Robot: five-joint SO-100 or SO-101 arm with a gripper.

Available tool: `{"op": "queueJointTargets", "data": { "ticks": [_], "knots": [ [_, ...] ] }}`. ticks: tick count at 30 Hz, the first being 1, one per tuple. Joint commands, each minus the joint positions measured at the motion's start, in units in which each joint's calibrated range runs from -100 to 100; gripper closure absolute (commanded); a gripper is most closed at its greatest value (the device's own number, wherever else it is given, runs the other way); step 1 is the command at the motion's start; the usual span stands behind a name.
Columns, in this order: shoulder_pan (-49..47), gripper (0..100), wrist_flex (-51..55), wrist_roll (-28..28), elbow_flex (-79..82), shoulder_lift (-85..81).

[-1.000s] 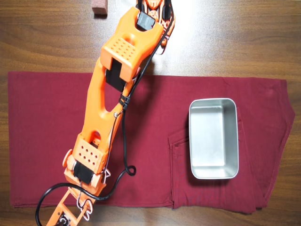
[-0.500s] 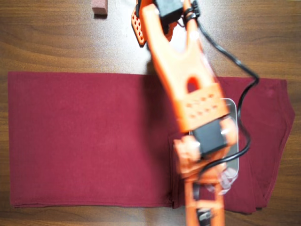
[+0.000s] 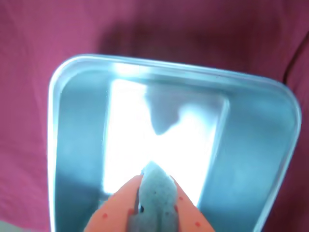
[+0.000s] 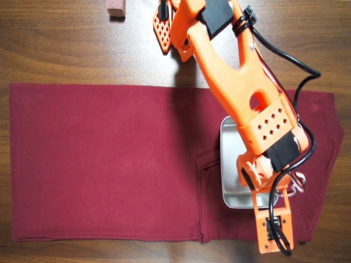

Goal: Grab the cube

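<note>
In the wrist view the small pale grey cube (image 3: 155,186) with a rough surface sits between the two orange fingers of my gripper (image 3: 156,195), which is shut on it. The cube hangs above the bright floor of the metal tray (image 3: 77,125). In the overhead view the orange arm (image 4: 236,93) reaches over the tray (image 4: 229,159), and the wrist and its camera board cover the gripper and the cube.
A dark red cloth (image 4: 98,164) covers most of the wooden table (image 4: 55,44), and the tray rests on its right part. A reddish-brown block (image 4: 115,8) lies at the table's top edge, left of the arm's base.
The arm has swung from the lower left of the cloth across to the right and now stands over the tray.
</note>
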Motion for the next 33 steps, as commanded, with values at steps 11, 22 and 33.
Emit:
{"op": "queueJointTargets", "data": {
  "ticks": [11,22,33],
  "knots": [
    [1.58,63,1.81,0.1,2.03,-6.14],
    [17.22,100,-36.27,6.74,21.69,-31.97],
    [42.27,100,-20.6,10.55,86.51,-86.74]
  ]
}}
